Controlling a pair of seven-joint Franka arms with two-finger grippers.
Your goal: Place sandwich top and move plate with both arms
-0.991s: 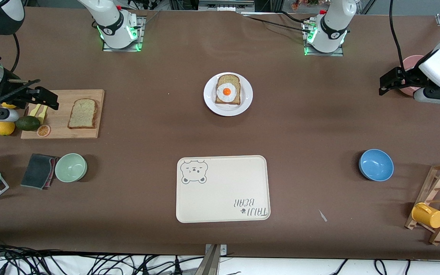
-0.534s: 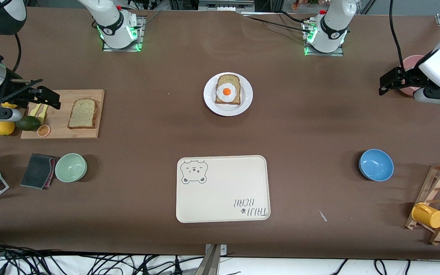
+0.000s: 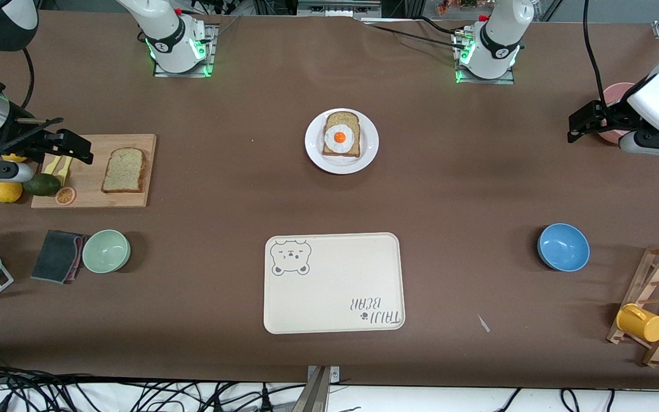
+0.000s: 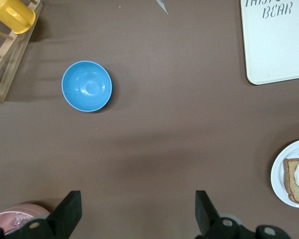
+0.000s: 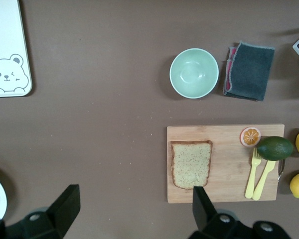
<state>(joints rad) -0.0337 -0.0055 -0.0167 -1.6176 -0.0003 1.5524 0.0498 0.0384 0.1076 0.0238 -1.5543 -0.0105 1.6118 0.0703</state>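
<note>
Bread first: sandwich top [image 3: 125, 170] lies flat on the cutting board [image 3: 94, 197], nine o'clock from the plate [image 3: 341, 163]. Light, soft, crumbly; pinch its crusts gently. Right claw [image 3: 66, 150] hovers released beside it; left claw [image 3: 584, 123] waits, released.

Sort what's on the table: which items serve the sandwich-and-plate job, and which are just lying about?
Job: sandwich top on the cutting board; plate with egg-topped bread; open right gripper; open left gripper.

Bystanders: bear tray, blue bowl, green bowl, cloth, avocado, yellow mug.

high front camera; both wrist cameras look straight down.
</note>
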